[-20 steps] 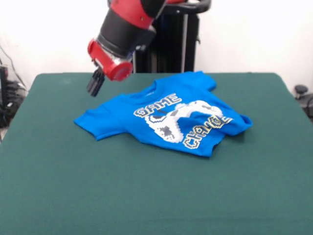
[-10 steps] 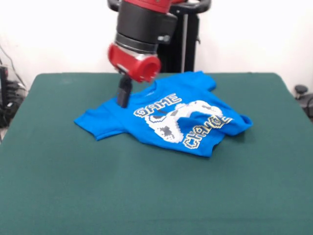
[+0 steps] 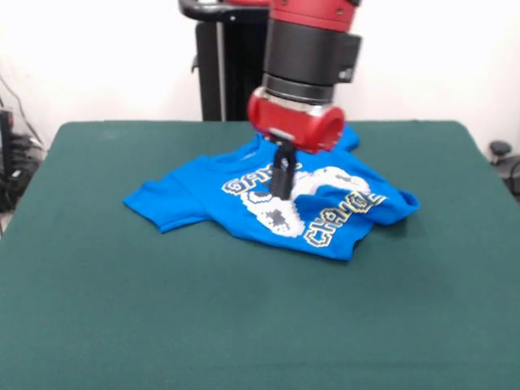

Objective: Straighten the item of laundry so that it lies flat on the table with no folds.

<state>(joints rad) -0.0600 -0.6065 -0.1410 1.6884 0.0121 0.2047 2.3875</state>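
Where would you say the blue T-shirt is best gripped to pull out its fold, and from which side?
Probably the bunched edge of the T-shirt at the picture's right, where cloth is doubled over the lettering. Come from above and pinch that raised fold, then pull outward to the right. The gripper hangs over the shirt's middle.

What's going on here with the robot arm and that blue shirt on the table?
The robot's gripper is poised over the middle of a blue T-shirt that lies rumpled on the green table. The right side of the shirt is bunched and folded, so it is not yet flat. The gripper does not touch the cloth; whether it is open cannot be told from this view.
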